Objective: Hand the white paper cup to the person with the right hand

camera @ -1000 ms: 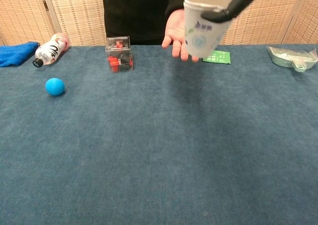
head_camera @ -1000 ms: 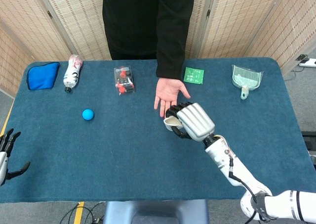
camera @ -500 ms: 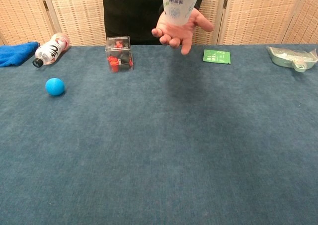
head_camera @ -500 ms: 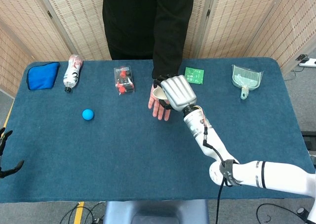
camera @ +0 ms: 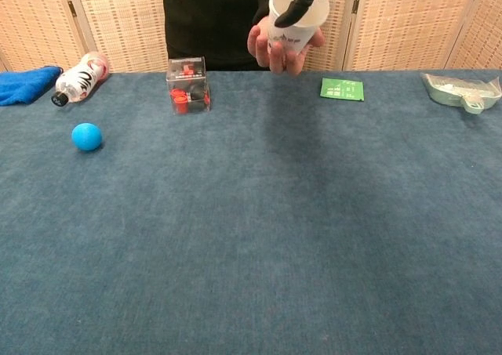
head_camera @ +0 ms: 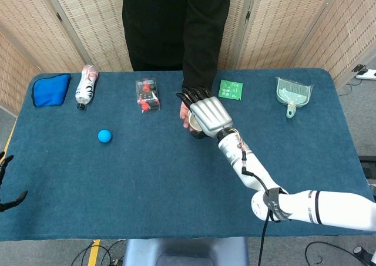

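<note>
**Cup is in the person's palm: you are at the release**

Your right hand [head_camera: 208, 114] has the white paper cup [camera: 296, 18] up at the far edge of the table [head_camera: 176, 178], resting in the person's hand [camera: 274, 49], whose fingers curl around its lower half. You are at the handover itself. In the chest view, 1 dark finger [camera: 302, 1] of yours hooks over the rim into the cup's mouth, so you appear to be holding it at the rim.

What the next move calls for, as I judge it: let that finger and the rest of the grip come apart smoothly, then lift clear without dragging the rim sideways, since the cup is light and would tip easily.

What you cannot see well: from the head view your own hand covers nearly all of the cup, and from the chest view most of your hand is cut off by the top edge. Your left hand [head_camera: 7, 181] shows only as fingertips at the left edge, and I cannot tell how it is set.
</note>
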You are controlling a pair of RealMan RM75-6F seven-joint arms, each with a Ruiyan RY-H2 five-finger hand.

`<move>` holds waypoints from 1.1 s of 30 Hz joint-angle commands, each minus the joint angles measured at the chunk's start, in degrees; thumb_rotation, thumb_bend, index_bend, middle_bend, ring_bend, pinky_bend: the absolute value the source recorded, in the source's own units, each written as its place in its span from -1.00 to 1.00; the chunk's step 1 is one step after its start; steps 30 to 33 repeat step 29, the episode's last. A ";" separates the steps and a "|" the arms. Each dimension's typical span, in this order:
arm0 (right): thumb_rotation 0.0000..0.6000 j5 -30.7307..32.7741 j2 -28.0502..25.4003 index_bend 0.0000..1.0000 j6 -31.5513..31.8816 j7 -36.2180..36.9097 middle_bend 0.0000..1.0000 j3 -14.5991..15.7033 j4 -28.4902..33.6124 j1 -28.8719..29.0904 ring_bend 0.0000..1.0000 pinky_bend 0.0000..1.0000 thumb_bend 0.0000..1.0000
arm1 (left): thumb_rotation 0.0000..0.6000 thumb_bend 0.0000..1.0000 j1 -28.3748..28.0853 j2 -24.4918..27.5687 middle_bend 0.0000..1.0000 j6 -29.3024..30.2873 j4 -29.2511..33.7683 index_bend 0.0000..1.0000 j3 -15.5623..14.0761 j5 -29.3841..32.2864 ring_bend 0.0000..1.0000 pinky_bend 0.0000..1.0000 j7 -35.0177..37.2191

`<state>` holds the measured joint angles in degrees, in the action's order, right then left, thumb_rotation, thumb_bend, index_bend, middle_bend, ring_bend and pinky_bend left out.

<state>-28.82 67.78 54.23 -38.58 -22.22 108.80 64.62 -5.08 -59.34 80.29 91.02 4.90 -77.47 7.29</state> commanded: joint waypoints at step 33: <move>1.00 -65.42 0.21 -1.00 40.45 33.69 -1.00 29.80 -19.67 -55.80 -1.00 -1.00 -0.69 | 1.00 -0.37 0.33 -4.69 -1.00 6.11 0.19 -0.83 -2.59 -9.91 -0.99 -0.50 -9.52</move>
